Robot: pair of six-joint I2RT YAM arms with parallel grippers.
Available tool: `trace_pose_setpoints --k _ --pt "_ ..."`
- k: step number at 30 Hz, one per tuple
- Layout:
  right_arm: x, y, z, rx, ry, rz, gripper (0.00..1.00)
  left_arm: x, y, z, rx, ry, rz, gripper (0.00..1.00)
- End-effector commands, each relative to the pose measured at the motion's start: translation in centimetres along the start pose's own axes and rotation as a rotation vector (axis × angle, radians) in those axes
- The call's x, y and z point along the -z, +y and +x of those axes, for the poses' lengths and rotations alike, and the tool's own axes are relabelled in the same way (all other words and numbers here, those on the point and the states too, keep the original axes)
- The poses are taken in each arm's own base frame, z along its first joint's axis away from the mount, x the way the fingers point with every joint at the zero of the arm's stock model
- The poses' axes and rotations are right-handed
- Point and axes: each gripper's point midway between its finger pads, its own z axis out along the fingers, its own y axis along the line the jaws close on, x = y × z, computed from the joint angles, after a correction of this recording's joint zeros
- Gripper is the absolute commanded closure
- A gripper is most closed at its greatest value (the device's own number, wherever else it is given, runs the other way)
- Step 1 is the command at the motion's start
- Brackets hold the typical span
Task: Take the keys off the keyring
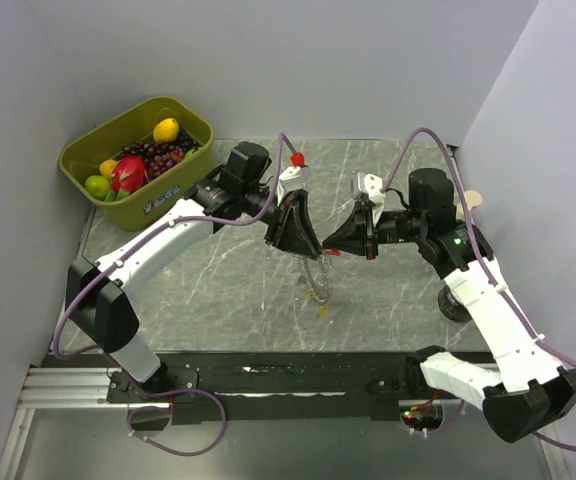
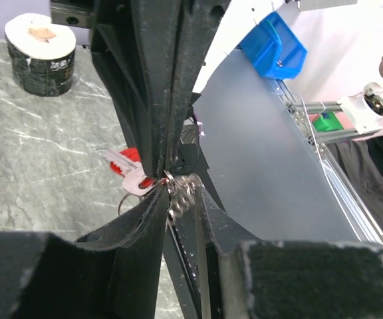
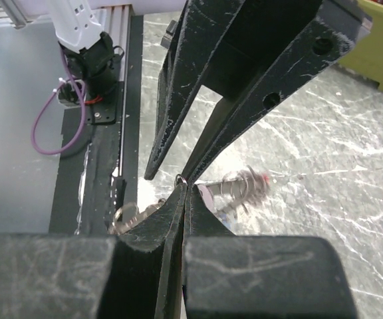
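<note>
Both grippers meet tip to tip above the middle of the table. My left gripper (image 1: 310, 250) (image 2: 180, 188) is partly open around a bunch of silvery links of the keyring (image 2: 183, 194), its jaws not yet closed on the metal. My right gripper (image 1: 328, 246) (image 3: 185, 186) is shut, with a small ring of the keyring (image 3: 180, 178) pinched at its tips. The rest of the keyring (image 1: 318, 282) hangs below the two grippers. A red key (image 2: 127, 159) and a pale one hang beside the grip. More keys (image 3: 241, 187) dangle blurred behind. A small yellow piece (image 1: 320, 312) hangs from the keyring.
A green basin (image 1: 80, 160) of fruit stands at the back left. A tape roll (image 2: 40, 46) sits on the marble table, to the right of the arms. A blue bin (image 2: 274, 43) lies beyond the table's edge. The black base rail (image 1: 298, 375) runs along the near edge.
</note>
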Motion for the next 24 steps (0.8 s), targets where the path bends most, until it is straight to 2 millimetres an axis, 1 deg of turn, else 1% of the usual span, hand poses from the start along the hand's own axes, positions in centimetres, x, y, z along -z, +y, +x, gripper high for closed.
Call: trace_pose_setpoints --k 1,3,5,9,21,24 --pt "0.37 -0.22 -1.65 0.082 -0.041 0.036 1.00 -0.38 -0.43 -1.29 -0.046 -0.019 0.011 0.71" --pt "0.41 -0.16 -1.65 0.085 -0.042 0.038 1.00 -0.39 -0.22 -1.30 -0.036 -0.021 -0.004 0.75" --pt "0.47 -0.18 -1.68 0.088 -0.043 0.045 1.00 -0.40 -0.16 -1.21 -0.035 -0.021 -0.005 0.77" --pt "0.47 -0.32 -1.70 0.093 -0.046 0.053 1.00 -0.40 -0.14 -0.98 -0.032 -0.020 -0.005 0.77" --pt "0.78 -0.30 -2.31 0.094 -0.062 0.054 1.00 -0.35 -0.14 -0.45 -0.032 -0.013 -0.013 0.74" --pt "0.94 -0.38 -2.35 0.092 -0.065 0.059 1.00 -0.33 -0.20 -0.43 -0.037 -0.013 -0.014 0.71"
